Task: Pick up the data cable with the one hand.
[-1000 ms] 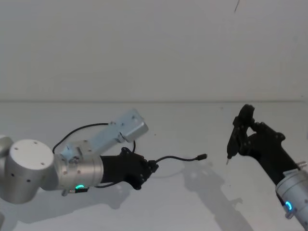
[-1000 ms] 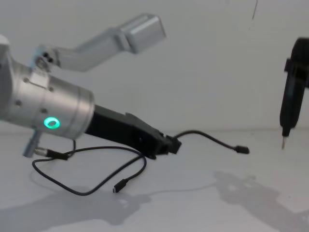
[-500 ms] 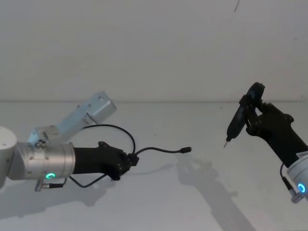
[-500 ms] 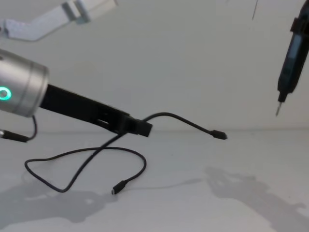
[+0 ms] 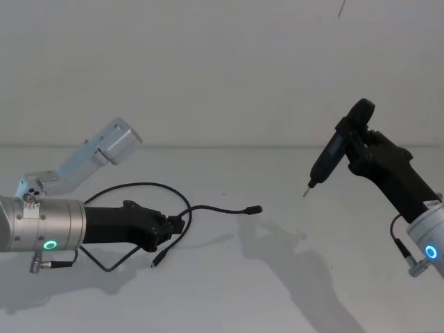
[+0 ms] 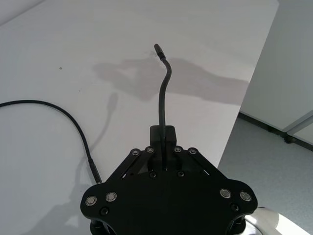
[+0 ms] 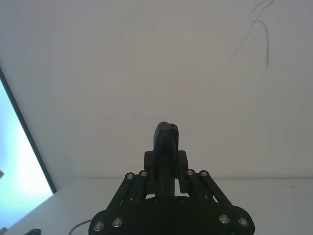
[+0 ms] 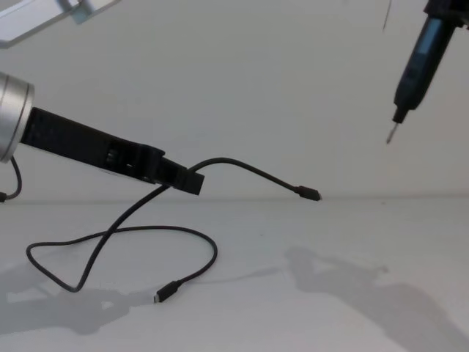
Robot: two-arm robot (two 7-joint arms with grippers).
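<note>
At the left, the left gripper (image 5: 173,226) reaches out low over the white table (image 5: 291,284), its fingers clamped on the data cable (image 6: 160,98) a little way back from one end. That short end juts out past the fingertips toward the right, its plug held in the air. Behind the grip, the cord drops to the table, loops under the arm and ends in the other plug just below the gripper. Well apart at the right, the raised right gripper (image 5: 358,147) is closed around a black pen-shaped tool (image 5: 330,153), tip down.
</note>
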